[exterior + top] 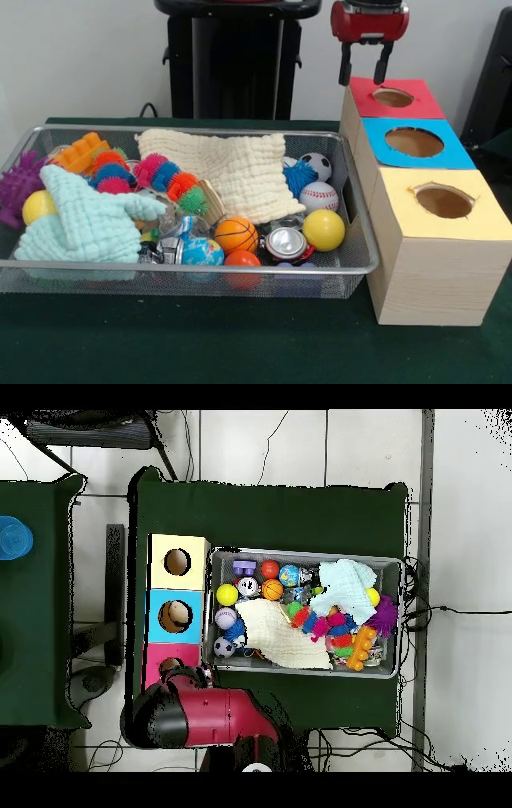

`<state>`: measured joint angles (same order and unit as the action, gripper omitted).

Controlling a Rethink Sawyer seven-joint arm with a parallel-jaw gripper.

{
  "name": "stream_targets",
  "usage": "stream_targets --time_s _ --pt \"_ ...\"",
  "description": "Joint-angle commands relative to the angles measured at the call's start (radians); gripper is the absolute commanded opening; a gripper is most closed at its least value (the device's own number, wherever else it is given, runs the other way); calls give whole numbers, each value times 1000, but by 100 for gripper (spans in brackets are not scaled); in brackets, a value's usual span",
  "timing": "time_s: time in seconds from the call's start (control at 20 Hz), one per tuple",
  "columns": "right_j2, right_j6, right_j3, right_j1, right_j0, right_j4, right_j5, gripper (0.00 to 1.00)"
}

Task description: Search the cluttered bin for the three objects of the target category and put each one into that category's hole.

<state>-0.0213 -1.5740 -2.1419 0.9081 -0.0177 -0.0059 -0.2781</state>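
Gripper (366,70) hung with fingers spread and empty over the red-topped wooden box hole (392,97), outside the silver wire-mesh bin (364,232). Crinkled clear plastic, likely a bottle (170,232), lay half-buried mid-bin beside the mint cloth (84,220), well away across the basket; its long axis could not be told.

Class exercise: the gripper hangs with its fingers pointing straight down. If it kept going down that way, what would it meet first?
Most likely the red-topped box. The gripper hangs open over it, and the overhead view puts the arm above that end box. Whether the fingers would hit the red top or enter its hole is unclear.
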Motion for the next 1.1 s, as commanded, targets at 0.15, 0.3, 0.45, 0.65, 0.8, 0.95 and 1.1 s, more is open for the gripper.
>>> stream_targets --time_s 0.15,0.3,0.45,0.65,0.8,0.95,1.1 --pt "-51 -215 30 -94 -21 17 -3 100" --pt "-38 -193 71 -182 21 11 61 100" --pt "-32 -157 126 -247 60 -3 71 100" --pt "-42 -113 186 -284 96 -36 59 100" --pt "-35 -75 228 -315 137 -66 51 100" --pt "-29 -54 251 -323 171 -93 47 100" --pt "-18 -45 253 -312 198 -114 33 100"
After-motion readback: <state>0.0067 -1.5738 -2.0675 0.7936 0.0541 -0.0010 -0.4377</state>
